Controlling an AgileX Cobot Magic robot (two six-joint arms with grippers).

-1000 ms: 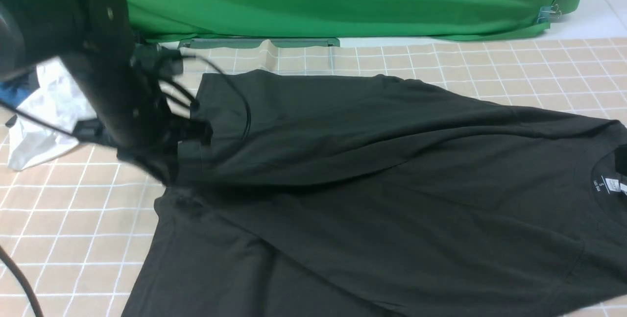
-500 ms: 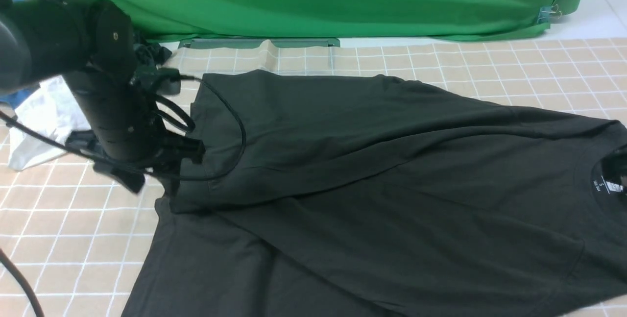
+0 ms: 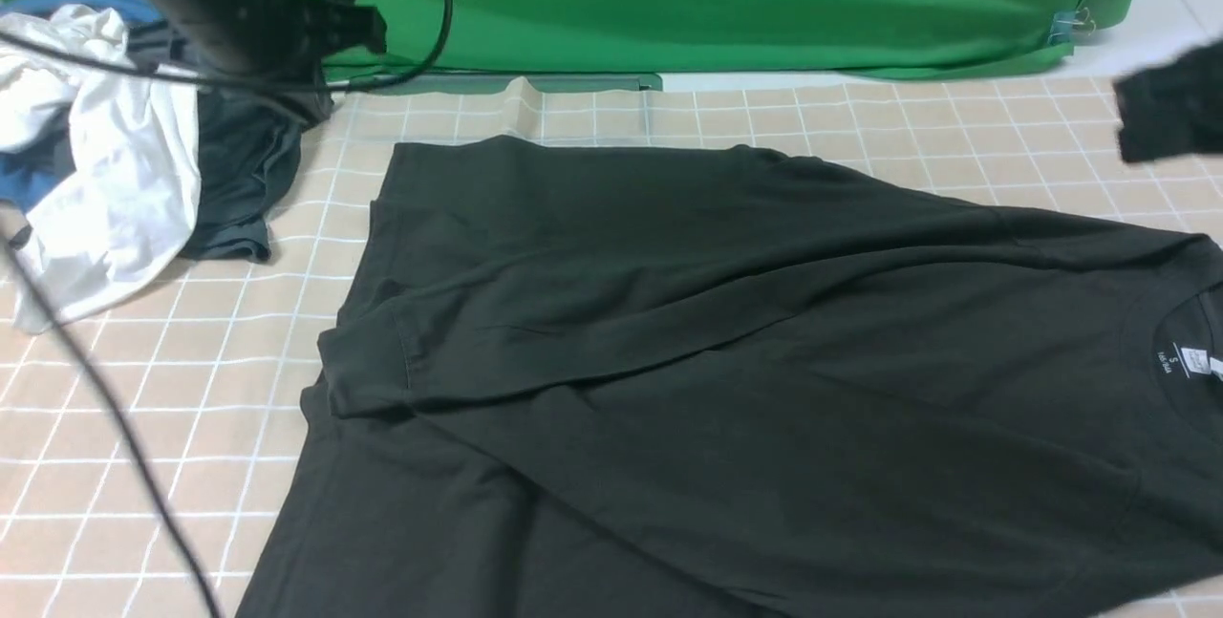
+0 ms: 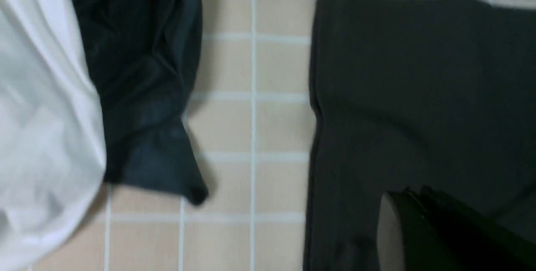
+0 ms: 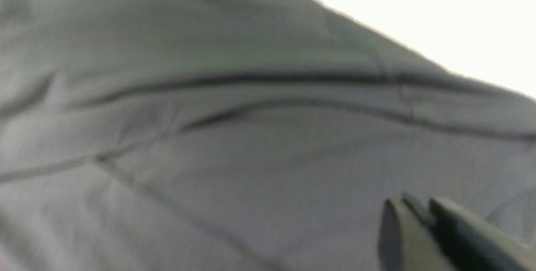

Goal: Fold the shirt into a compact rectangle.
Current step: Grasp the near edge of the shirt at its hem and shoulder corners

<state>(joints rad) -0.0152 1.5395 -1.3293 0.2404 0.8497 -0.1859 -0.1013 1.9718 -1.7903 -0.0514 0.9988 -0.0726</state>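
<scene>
2 grippers are clear of the shirt in the front view: the left gripper point(image 3: 355, 26) is up at 11 o'clock and the right gripper point(image 3: 1166, 112) is blurred at 2 o'clock. The shirt point(image 3: 745, 360) lies central with its far side folded over. In the left wrist view the jaws are closed and empty (fold released). The right wrist view is blurry, so I can't tell if that gripper is open or closed, but it is empty.

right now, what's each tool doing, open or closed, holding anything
left tool: closed, holding nothing
right tool: cannot tell if open or closed, blurred in both views, but holding nothing
</scene>
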